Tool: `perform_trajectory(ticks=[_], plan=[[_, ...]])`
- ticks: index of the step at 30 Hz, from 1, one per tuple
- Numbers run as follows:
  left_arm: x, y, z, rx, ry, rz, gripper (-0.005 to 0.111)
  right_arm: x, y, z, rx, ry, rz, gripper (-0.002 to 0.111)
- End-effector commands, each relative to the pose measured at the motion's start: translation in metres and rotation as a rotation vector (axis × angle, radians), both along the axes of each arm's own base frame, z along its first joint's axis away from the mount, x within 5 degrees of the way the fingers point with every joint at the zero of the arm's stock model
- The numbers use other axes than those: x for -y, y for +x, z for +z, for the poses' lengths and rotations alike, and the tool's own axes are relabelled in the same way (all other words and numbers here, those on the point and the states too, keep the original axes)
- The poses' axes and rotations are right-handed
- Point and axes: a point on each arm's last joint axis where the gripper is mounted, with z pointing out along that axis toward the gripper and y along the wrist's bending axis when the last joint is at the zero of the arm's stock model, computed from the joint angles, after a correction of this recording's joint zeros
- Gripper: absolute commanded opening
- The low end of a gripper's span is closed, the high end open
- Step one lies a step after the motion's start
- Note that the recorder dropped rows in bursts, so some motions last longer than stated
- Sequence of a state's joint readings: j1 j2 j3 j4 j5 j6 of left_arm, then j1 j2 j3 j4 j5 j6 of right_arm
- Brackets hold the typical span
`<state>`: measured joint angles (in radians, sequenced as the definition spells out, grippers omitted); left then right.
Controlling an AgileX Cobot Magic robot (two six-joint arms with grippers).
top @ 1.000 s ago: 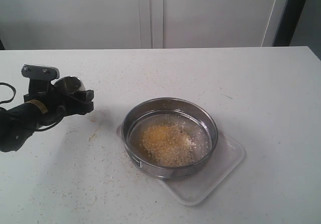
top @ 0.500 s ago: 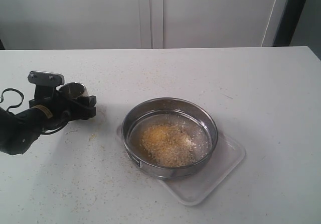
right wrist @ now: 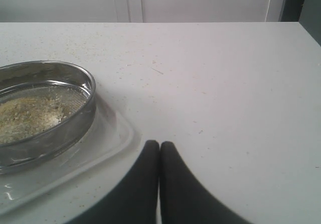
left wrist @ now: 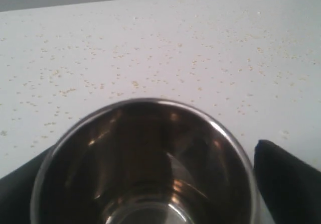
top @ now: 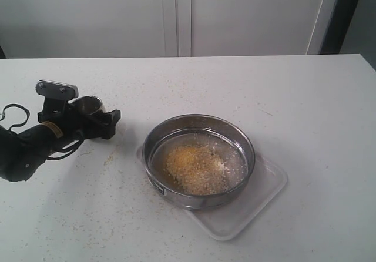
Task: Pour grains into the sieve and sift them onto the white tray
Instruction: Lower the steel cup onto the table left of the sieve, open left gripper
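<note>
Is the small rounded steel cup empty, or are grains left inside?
Empty: the left wrist view shows only bare, shiny metal inside the small rounded steel cup.

The white surface [top: 282, 97] is speckled with stray grains [top: 110, 158], thickest from 7 to 9 o'clock. A white tray [top: 267, 185] lies on it, turned askew, at about 5 o'clock of centre. A steel cup [top: 88, 104] stands upright at 9 o'clock, well apart from the tray.
</note>
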<state>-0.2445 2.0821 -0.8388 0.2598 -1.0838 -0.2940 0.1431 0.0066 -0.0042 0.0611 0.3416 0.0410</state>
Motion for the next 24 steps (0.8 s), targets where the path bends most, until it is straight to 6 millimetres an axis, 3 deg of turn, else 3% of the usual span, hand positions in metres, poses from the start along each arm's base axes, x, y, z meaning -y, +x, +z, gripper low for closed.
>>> perform_trajectory(ticks=[1,6,10,24], plan=[[0.0,0.001,0.003,0.029,-0.005,-0.009,0.105,0.0,0.0,-0.001,0.008,-0.003,0.0,0.0],[0.0,0.0,0.004,0.019,-0.006,-0.013,0.105,0.0,0.0,-0.001,0.008,-0.003,0.0,0.0],[0.0,0.0,0.015,0.013,-0.008,-0.006,0.105,0.0,0.0,-0.001,0.008,-0.003,0.0,0.0],[-0.008,-0.013,0.082,-0.011,0.047,0.027,0.105,0.0,0.0,-0.001,0.008,-0.003,0.0,0.0]])
